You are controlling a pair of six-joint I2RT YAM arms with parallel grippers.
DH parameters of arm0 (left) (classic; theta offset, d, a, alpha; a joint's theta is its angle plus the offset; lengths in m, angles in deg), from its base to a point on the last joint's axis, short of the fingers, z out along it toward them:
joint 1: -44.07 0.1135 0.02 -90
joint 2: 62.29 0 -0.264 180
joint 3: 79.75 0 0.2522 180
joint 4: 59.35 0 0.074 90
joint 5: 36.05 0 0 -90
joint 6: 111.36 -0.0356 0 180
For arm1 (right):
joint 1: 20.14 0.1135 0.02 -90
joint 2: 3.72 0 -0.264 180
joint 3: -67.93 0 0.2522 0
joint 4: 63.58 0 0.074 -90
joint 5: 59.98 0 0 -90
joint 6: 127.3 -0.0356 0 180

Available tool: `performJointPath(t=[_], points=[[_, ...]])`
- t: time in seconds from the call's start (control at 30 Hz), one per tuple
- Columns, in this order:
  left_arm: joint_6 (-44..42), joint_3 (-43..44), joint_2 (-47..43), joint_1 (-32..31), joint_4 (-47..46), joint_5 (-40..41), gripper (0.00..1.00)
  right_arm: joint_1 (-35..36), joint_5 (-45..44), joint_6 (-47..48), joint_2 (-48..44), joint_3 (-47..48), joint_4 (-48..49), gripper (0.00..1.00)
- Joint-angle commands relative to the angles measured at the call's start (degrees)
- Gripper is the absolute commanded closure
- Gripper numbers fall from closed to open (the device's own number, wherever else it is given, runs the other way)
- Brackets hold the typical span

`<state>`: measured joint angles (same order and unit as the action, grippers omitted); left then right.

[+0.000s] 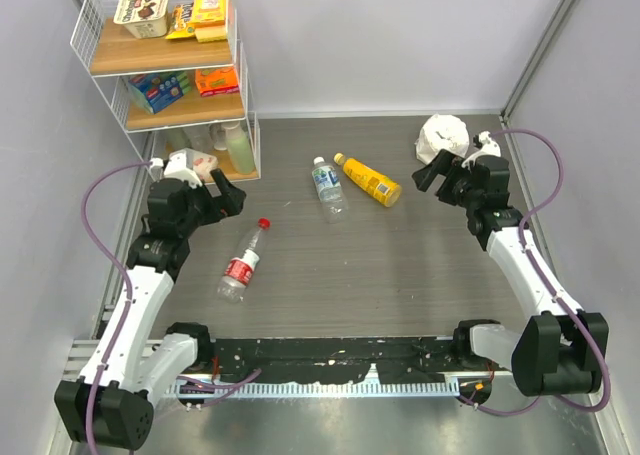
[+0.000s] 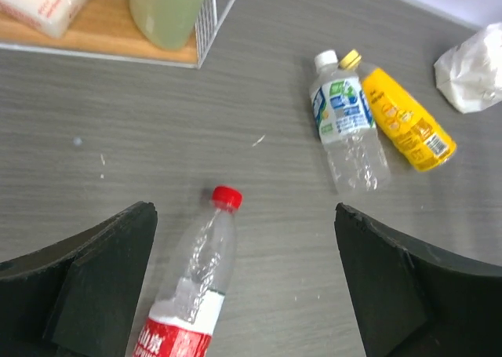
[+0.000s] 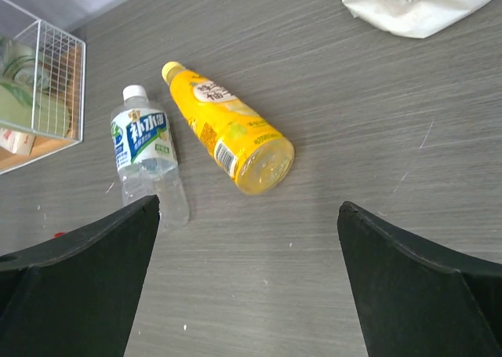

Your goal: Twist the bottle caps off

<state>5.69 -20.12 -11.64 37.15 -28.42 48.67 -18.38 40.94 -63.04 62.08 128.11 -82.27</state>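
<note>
The grey wood-grain tabletop (image 1: 400, 275) fills the top view, with a white wire rack (image 1: 243, 75) holding wooden shelves at upper left. The blocky black left hand (image 1: 228, 190) and right hand (image 1: 432, 175) both gape wide, grasping nothing. Three plastic bottles lie on their sides. The clear ribbed red-label bottle (image 1: 238, 268) is at centre left. The clear blue-white bottle (image 1: 327, 187) lies just beside the smooth yellow bottle (image 1: 372, 182) at upper centre. The round red cap (image 1: 263, 223), white cap (image 1: 318, 161) and yellow cap (image 1: 339, 158) sit on their necks. The left wrist view's bottom edge cuts off the red-label bottle's base.
</note>
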Motion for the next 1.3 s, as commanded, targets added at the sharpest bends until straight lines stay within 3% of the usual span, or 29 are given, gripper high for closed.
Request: performJointPath(t=[0.0,0.3,0.47,0.7,0.93,1.27], points=[[0.2,2.65,-0.29,-0.02,9.18,-2.02,0.0,-0.09,2.09,1.04,-2.96,2.19,-1.31,0.0],[0.81,4.93,5.94,-0.02,23.33,-1.76,0.0,0.0,4.9,-0.01,-2.43,1.58,-0.87,0.0],[1.43,3.88,7.61,-0.64,24.49,1.84,0.0,0.09,5.43,-0.36,-1.82,1.49,-0.78,0.0],[2.66,3.7,13.14,-8.36,25.11,8.96,0.0,0.61,7.36,-0.28,-0.06,1.49,-0.61,0.0],[3.01,2.48,19.39,-15.22,23.53,10.47,0.0,1.67,7.71,0.16,1.61,1.66,-0.87,0.0],[5.91,-2.09,25.89,-25.07,18.26,8.01,0.18,3.6,8.6,0.07,3.54,2.98,-1.93,0.0]])
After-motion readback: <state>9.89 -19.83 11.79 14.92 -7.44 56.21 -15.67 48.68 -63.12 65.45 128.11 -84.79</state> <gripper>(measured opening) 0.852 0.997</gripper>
